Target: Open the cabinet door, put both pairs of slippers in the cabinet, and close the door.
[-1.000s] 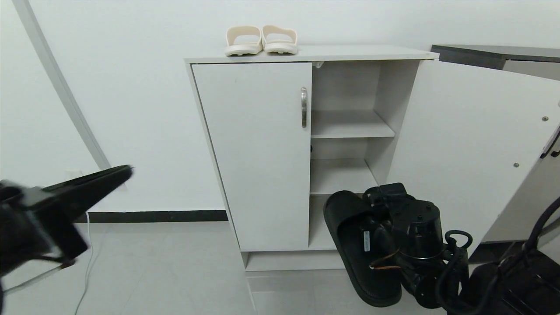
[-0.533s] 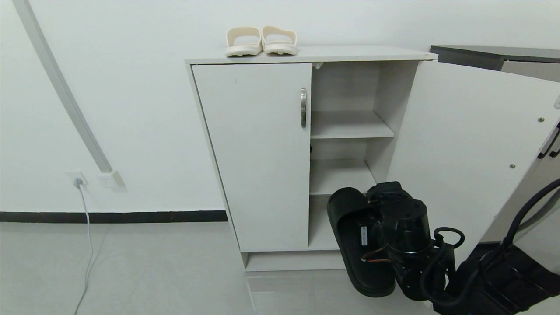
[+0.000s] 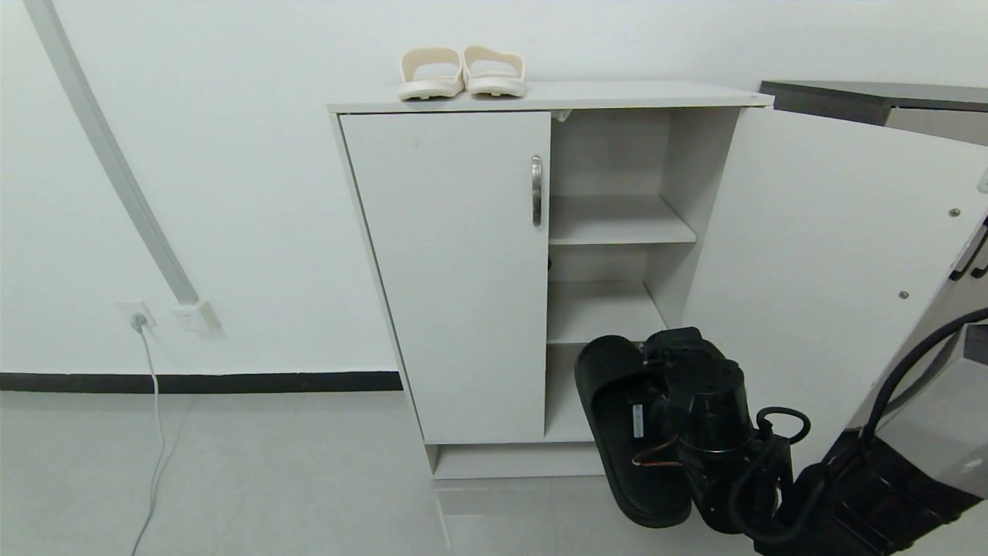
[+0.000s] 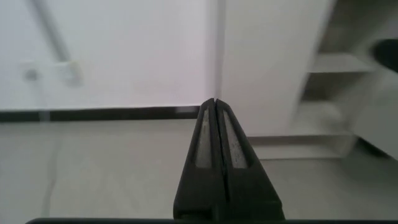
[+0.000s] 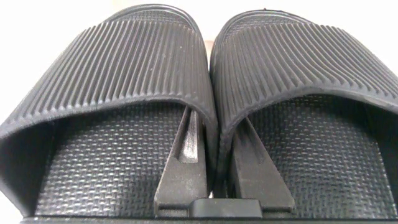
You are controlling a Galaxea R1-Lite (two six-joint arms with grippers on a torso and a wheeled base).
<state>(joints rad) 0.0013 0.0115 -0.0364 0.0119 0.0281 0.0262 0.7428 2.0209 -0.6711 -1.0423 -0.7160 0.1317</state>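
Our right gripper (image 5: 214, 134) pinches the black slippers (image 3: 617, 421) by their adjoining straps, a finger under each. Its wrist (image 3: 706, 409) mostly hides one.

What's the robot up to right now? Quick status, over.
Right gripper shut on black slippers, at the cabinet. Left gripper shut, empty. Beige slippers on cabinet top. Right door open, way in unobstructed.

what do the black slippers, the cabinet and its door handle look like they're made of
Black slippers: probably moulded rubber or foam, matte; ribbed straps, dimpled footbeds. Cabinet: likely laminated board; smooth, pale matte panels with square edges. Door handle: seems metal; silvery brushed sheen.
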